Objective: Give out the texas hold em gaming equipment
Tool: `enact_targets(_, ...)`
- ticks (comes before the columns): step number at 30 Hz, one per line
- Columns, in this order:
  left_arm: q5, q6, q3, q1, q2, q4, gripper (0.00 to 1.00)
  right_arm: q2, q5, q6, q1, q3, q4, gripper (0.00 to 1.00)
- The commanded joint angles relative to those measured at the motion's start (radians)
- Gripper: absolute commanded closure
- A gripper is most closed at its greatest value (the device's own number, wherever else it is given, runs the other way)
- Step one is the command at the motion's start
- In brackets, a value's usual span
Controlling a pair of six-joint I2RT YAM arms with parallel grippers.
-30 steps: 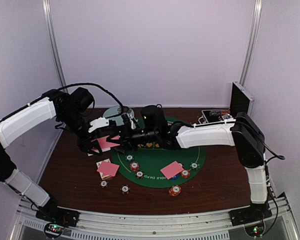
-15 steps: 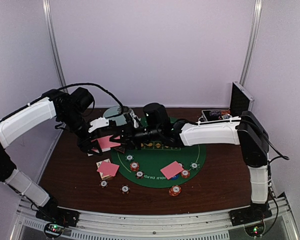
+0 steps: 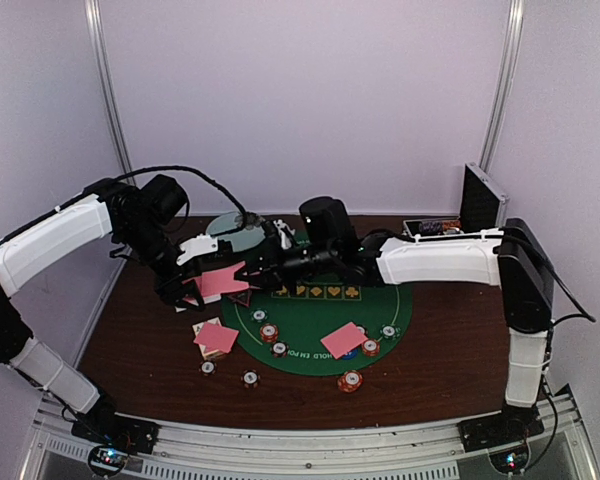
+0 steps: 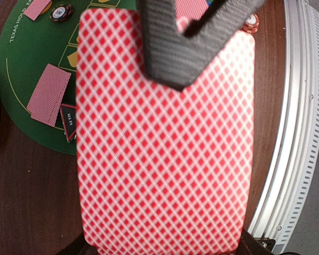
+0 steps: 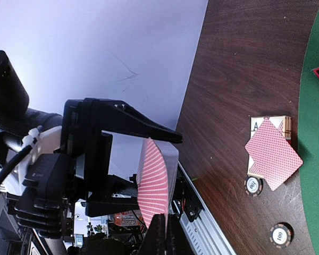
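My left gripper (image 3: 205, 285) is shut on a deck of pink-backed playing cards (image 4: 165, 159), held above the table's left side. My right gripper (image 3: 252, 276) meets it from the right and is shut on the edge of the deck's top card (image 5: 155, 186), which bows away from the pack. More pink cards lie on the green mat (image 3: 320, 318): one (image 3: 343, 340) at its near side and one (image 4: 49, 94) beside the red-black triangle marker (image 4: 69, 119). Another card (image 3: 216, 337) rests on a card box. Striped chips (image 3: 269, 332) are scattered on and in front of the mat.
A pale round plate (image 3: 232, 230) lies at the back behind the grippers. The metal case (image 3: 477, 195) stands open at the back right with a tray of items (image 3: 427, 229) beside it. Loose chips (image 3: 250, 378) lie near the front edge.
My right arm has drawn back to the right, and the top card now sticks out further to the right of the deck. The left arm has stayed still.
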Motion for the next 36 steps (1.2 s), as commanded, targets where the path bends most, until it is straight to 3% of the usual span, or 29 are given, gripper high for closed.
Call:
enact_targets(1, 0.012, 0.016, 0.013, 0.004, -0.016, 0.014, 1.0, -0.063, -0.001, -0.018, -0.021, -0.022, -0.027, 0.98)
enact_targets(11, 0.008, 0.021, 0.015, 0.004, -0.015, 0.009, 1.0, -0.137, -0.03, -0.008, -0.099, -0.067, -0.026, 1.0)
enact_targets(17, 0.006, 0.023, 0.015, 0.004, -0.016, 0.004, 1.0, -0.173, -0.071, 0.01, -0.196, -0.128, 0.004, 1.0)
enact_targets(22, 0.004, 0.027, 0.017, 0.004, -0.017, 0.0, 1.0, -0.167, -0.079, -0.069, -0.319, -0.124, -0.093, 1.0)
enact_targets(29, 0.006, 0.026, 0.021, 0.004, -0.018, -0.006, 1.0, -0.026, -0.008, -0.291, -0.482, 0.043, -0.389, 1.0)
enact_targets(36, 0.0, 0.026, 0.021, 0.004, -0.025, -0.01, 1.0, 0.211, 0.024, -0.35, -0.543, 0.24, -0.482, 1.0)
